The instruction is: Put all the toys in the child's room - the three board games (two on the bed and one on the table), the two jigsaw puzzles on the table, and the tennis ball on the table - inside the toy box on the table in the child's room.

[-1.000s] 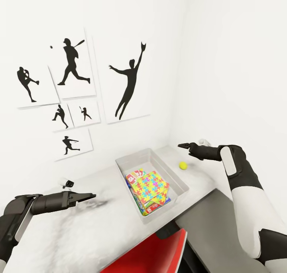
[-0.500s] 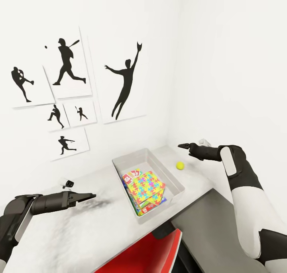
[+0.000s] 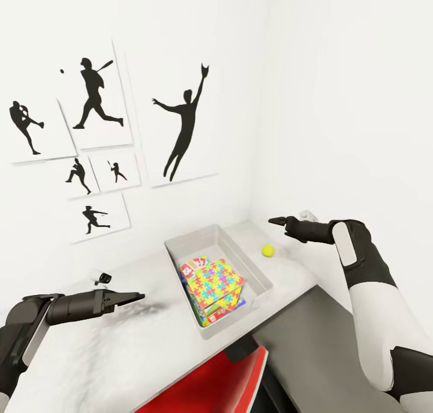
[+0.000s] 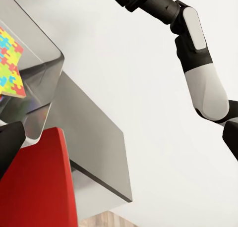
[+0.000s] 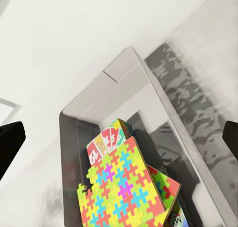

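Note:
The toy box [image 3: 255, 279] stands on the pale table [image 3: 120, 353] near the wall corner. In it a multicoloured jigsaw puzzle [image 3: 214, 281] lies tilted on top of board games, with a red-and-white one [image 3: 193, 265] poking out behind it. The right wrist view looks down on the same toy box [image 5: 124, 63], puzzle [image 5: 121, 187] and board game [image 5: 106, 140]. The yellow tennis ball [image 3: 267, 250] rests on the table just right of the box. My right gripper [image 3: 274, 221] hovers open above and right of the ball. My left gripper [image 3: 139, 295] hangs open over the table left of the box. Neither holds anything.
A red chair [image 3: 204, 383] sits under the table's front edge. A lower dark grey section [image 3: 313, 341] joins the table on the right. Walls close off the back and right; baseball silhouette posters [image 3: 180, 124] hang there. A small dark object [image 3: 105, 276] near my left gripper is part of the gripper.
The whole picture has slid left, so the camera has moved. Both arms keep the same pose in the view. The ball and box contents stay where they were on the table.

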